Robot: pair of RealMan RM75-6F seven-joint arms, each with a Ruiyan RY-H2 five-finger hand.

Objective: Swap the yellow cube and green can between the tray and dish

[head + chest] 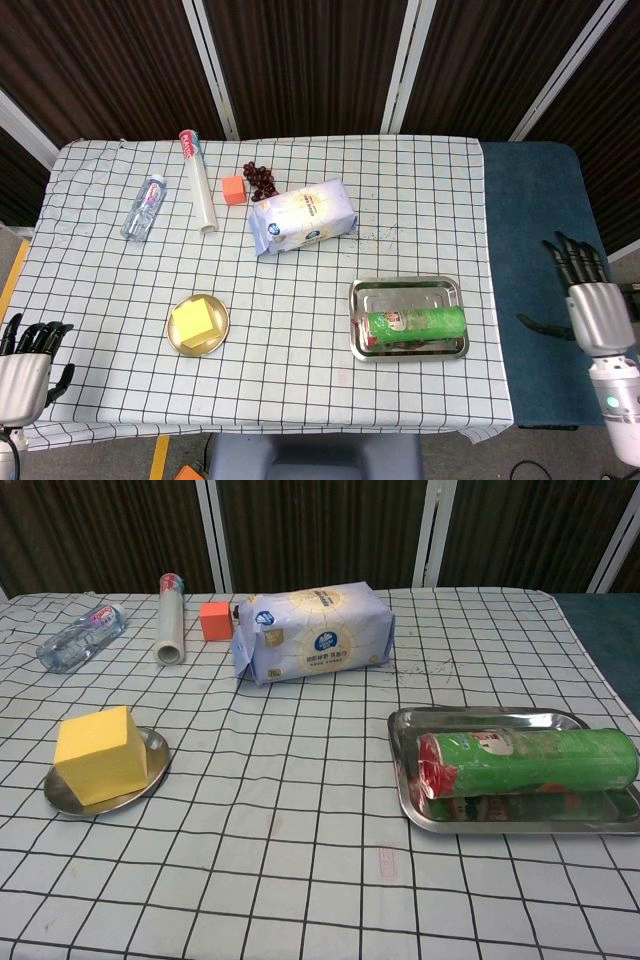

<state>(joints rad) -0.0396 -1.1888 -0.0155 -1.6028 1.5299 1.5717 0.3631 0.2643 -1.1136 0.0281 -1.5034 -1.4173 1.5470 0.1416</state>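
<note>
The green can (417, 324) (528, 763) lies on its side in the steel tray (405, 293) (470, 721) at the table's right. A yellow cube (195, 322) (100, 753) sits on the round gold dish (215, 344) (152, 755) at the front left. My right hand (590, 300) hangs open beyond the table's right edge, over the blue surface, holding nothing. At the front left corner my left hand (27, 365) is off the table, fingers apart and empty. Neither hand shows in the chest view.
At the back lie a clear water bottle (143, 207) (80, 636), a white roll (197, 181) (170, 618), a small orange cube (233, 189) (215, 620), dark grapes (262, 180) and a white tissue pack (302, 216) (313, 631).
</note>
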